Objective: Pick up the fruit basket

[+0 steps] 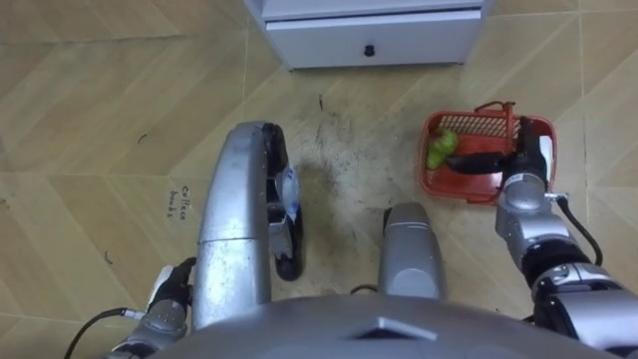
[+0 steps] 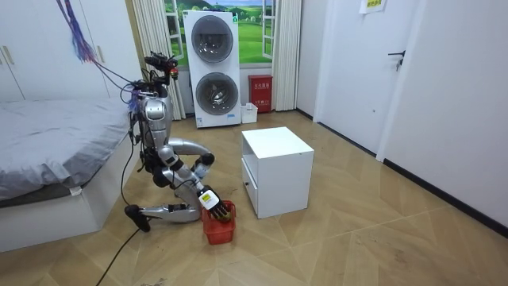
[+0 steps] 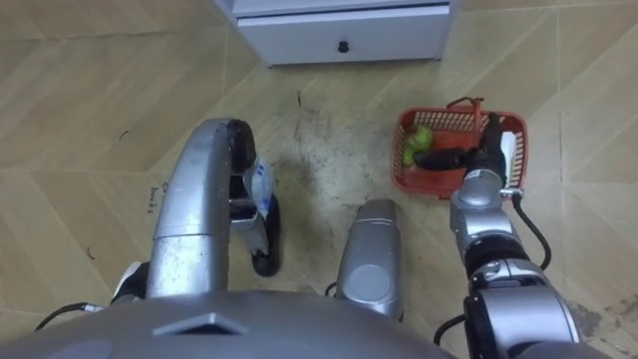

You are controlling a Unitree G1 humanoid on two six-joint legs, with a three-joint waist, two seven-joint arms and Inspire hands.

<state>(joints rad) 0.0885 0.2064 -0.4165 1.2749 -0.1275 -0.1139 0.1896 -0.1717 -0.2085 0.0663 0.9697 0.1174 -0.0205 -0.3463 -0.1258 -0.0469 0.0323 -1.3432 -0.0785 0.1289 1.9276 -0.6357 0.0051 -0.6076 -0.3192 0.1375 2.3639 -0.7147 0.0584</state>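
**Reaching into the fruit basket**
The right robot hand (image 1: 522, 168) is settling at the red fruit basket (image 1: 464, 124), on the floor at two o'clock; it is open. Next, it is needing to close on the handle (image 1: 511, 118) and lift.

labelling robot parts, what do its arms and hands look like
The right arm has rounded silver-grey shells, with a black cable looping beside its wrist. The right hand and left hand are black, each with a white tag.

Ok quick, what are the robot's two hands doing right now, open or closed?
Left hand: low at its left side, cannot be told.
Right hand: over the fruit basket, open.
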